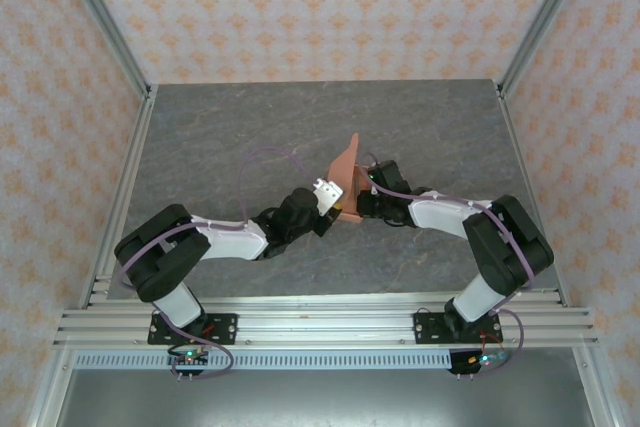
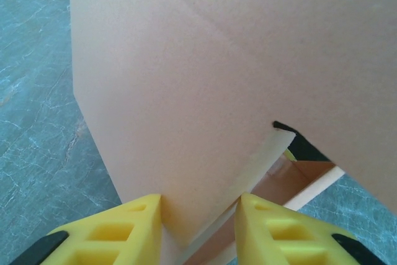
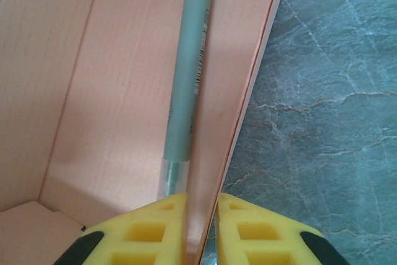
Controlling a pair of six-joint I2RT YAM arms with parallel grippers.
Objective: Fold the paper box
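Note:
The paper box [image 1: 345,163] is salmon-orange card, partly folded and standing tilted at the table's middle between my two grippers. My left gripper [image 1: 327,199] meets it from the left. In the left wrist view a folded corner of the paper box [image 2: 205,60] sits between the left gripper's parted yellow pads. My right gripper [image 1: 359,195] comes in from the right. In the right wrist view the right gripper [image 3: 203,212] is slightly open around one thin upright wall of the paper box [image 3: 105,91]. A green pen [image 3: 189,72] lies inside along that wall.
The grey marbled tabletop [image 1: 220,147] spreads around the box on all sides. Aluminium frame rails [image 1: 125,197] run along the left and right edges, with patterned walls behind. The arm bases sit on the near rail [image 1: 320,322].

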